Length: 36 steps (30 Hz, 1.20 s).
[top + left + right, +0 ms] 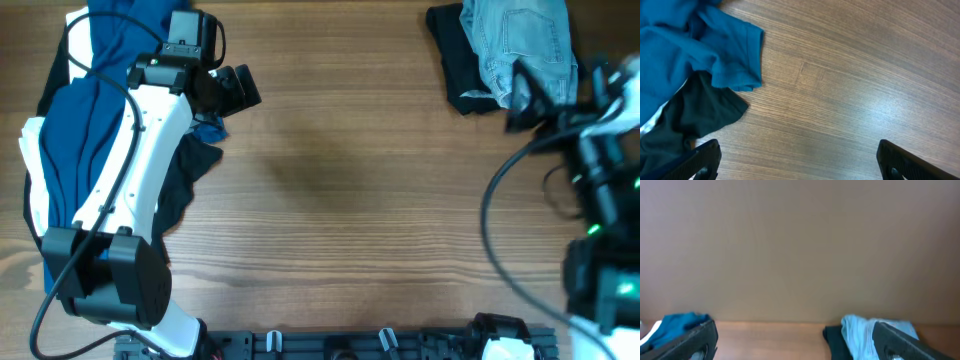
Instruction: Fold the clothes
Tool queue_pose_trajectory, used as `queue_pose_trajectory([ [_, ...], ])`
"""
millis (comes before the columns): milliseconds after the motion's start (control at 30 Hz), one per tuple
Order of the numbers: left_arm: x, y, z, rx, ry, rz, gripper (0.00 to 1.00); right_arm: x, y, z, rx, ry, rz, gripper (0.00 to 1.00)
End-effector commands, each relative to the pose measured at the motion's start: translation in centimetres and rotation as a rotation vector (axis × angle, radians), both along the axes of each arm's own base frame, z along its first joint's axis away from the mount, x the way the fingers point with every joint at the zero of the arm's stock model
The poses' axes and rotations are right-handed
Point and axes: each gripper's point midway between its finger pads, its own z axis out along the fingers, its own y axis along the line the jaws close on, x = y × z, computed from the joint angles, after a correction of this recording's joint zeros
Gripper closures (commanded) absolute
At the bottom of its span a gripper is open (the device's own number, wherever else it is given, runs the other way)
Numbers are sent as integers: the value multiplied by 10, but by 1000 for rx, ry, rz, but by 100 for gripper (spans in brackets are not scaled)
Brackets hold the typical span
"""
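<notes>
On the left side of the desk (350,200) lies a heap of clothes, and it runs along the left edge from the near part to the far left corner. The blue garment (75,130) is on top, with its long axis going near to far. One sleeve of it points to the middle of the desk. A black garment (700,110) comes out under this sleeve, and a white garment (30,135) shows at the left edge. All of them look light, soft and limp, so I think they will sag and drag when lifted. A good hold is at a hem or sleeve edge, not in the bulk.

The left gripper (799,159) hovers beside the sleeve, over bare wood. Its jaws are fully apart and hold nothing.

In the far right corner the shorts (525,45) lie folded on a second black garment (460,70). A back pocket faces up. The bundle runs roughly far to near, but I cannot tell which end is the waist. Denim is heavier and stiffer, so it should keep a crease. The waistband or a side seam seems the best place to take it.

The right gripper (795,340) is high above the table, also wide open and empty.
</notes>
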Motion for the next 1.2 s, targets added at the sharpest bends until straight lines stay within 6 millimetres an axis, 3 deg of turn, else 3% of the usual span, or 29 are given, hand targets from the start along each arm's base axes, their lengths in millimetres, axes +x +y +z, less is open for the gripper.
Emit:
queue_pose_trajectory([
  [0, 2, 0, -1, 10, -1, -18, 0, -18, -2, -45, -9, -19, -59, 0],
  [100, 2, 0, -1, 10, -1, -18, 0, -30, 7, -93, -9, -36, -27, 0],
  [267, 2, 0, -1, 10, -1, -18, 0, -52, 11, -150, -10, -78, -19, 0],
  [433, 2, 0, -1, 10, -1, -18, 0, -65, 10, -184, 14, -137, -27, 0],
  [733, 2, 0, -1, 10, -1, -18, 0, -62, 9, -214, 14, -112, -40, 0],
  [833, 2, 0, -1, 10, -1, -18, 0, -61, 11, -239, 16, -5, -30, 0],
  [1167, 2, 0, -1, 10, -1, -18, 0, -61, 13, -241, 22, 3, -24, 0],
])
